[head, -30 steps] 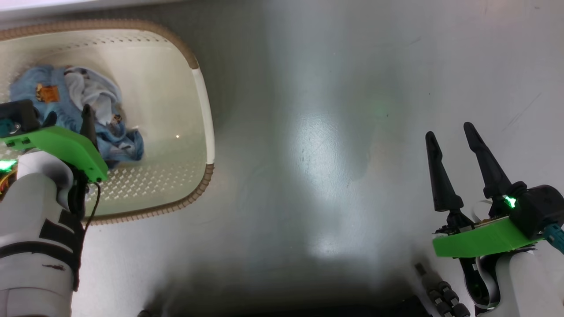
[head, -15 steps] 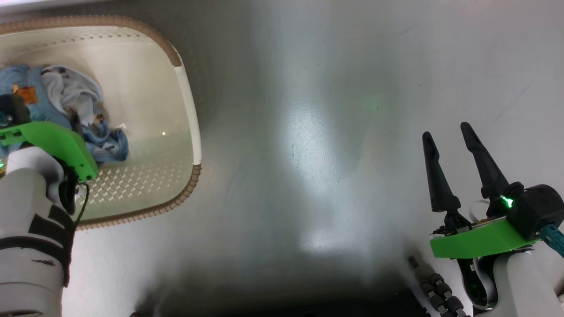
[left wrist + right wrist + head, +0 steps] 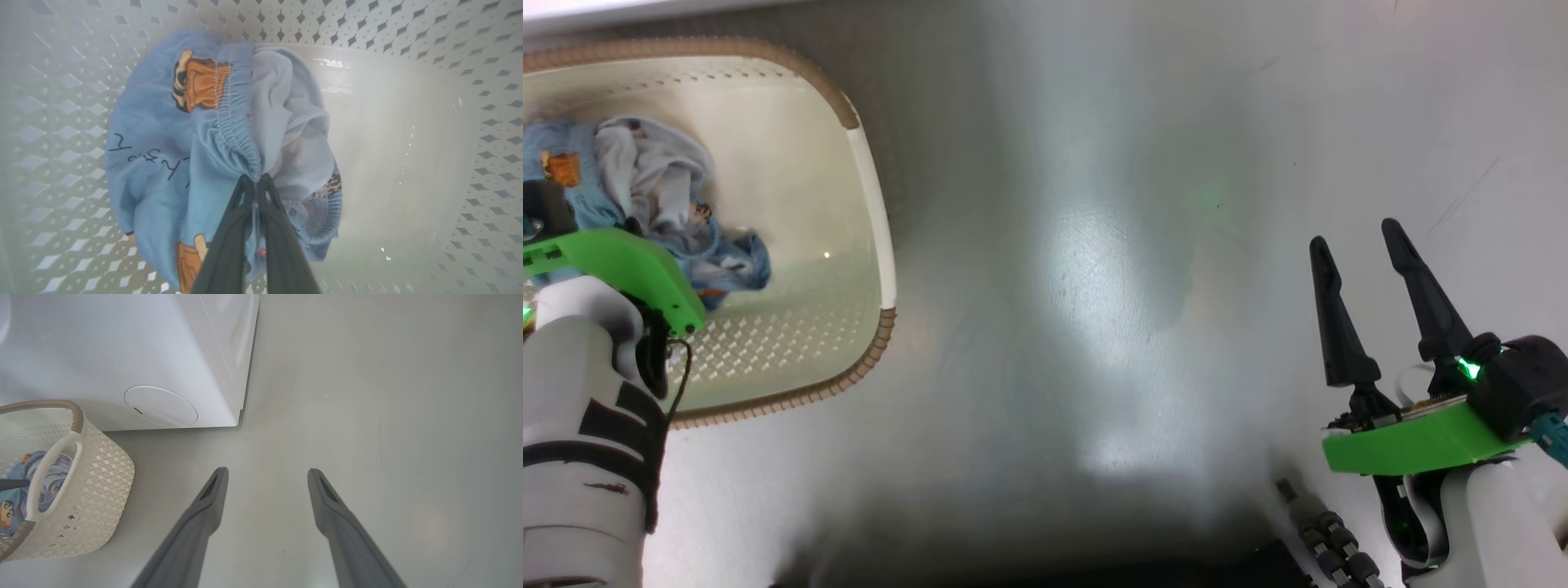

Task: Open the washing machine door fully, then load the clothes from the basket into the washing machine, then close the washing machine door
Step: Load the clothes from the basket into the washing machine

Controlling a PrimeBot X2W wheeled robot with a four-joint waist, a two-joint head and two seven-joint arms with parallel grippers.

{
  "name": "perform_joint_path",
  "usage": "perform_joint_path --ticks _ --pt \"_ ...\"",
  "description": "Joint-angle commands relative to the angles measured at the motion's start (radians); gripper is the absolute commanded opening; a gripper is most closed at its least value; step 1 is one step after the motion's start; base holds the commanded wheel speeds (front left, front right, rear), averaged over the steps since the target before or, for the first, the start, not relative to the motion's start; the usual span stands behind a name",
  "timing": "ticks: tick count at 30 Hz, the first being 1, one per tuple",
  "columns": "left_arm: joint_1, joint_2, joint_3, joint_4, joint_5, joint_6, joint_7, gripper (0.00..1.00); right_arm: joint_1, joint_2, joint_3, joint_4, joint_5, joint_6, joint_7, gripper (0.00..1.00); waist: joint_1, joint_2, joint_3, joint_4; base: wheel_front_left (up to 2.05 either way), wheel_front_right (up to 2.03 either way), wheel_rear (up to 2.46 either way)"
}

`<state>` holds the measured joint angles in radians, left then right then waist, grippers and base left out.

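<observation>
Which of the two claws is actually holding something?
The left gripper, pinched shut on the clothes in the basket; the right gripper stands open over the floor.

Glossy pale grey floor (image 3: 1111, 269) reflecting soft overhead light.

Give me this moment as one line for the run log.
phase: loading | left end effector: shut on clothes in basket | right end effector: open above floor

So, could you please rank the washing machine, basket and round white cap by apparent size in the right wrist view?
1. washing machine
2. basket, partly cut off at the edge
3. round white cap
</observation>
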<state>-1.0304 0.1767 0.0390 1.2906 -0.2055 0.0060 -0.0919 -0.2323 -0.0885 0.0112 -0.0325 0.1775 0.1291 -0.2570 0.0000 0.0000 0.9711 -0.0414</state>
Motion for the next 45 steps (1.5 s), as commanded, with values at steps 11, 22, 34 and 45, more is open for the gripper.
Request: perform_joint_path --ticks 11,22,34,45 --pt "0.112 0.049 0.022 -0.014 -0.036 -0.041 -0.149 0.00 -0.015 -0.004 0.040 0.017 0.014 0.002 -0.005 1.00 0.0000 0.0000 -0.103 0.011 0.00 0.00 0.00" --pt "0.306 0.036 0.061 -0.282 -0.043 -0.052 -0.169 0.00 -0.014 -0.015 0.069 0.073 0.035 0.002 -0.005 1.00 0.0000 0.0000 -0.266 0.029 0.00 0.00 0.00" --pt "0.547 -0.022 0.126 -0.570 -0.015 -0.065 -0.170 0.00 0.016 -0.032 0.105 0.134 0.062 0.002 -0.005 1.00 0.0000 0.0000 -0.442 0.042 0.00 0.00 0.00" --pt "0.722 -0.084 0.195 -0.866 0.018 -0.091 -0.170 0.00 0.050 -0.048 0.130 0.183 0.084 0.002 -0.005 1.00 0.0000 0.0000 -0.609 0.041 0.00 0.00 0.00"
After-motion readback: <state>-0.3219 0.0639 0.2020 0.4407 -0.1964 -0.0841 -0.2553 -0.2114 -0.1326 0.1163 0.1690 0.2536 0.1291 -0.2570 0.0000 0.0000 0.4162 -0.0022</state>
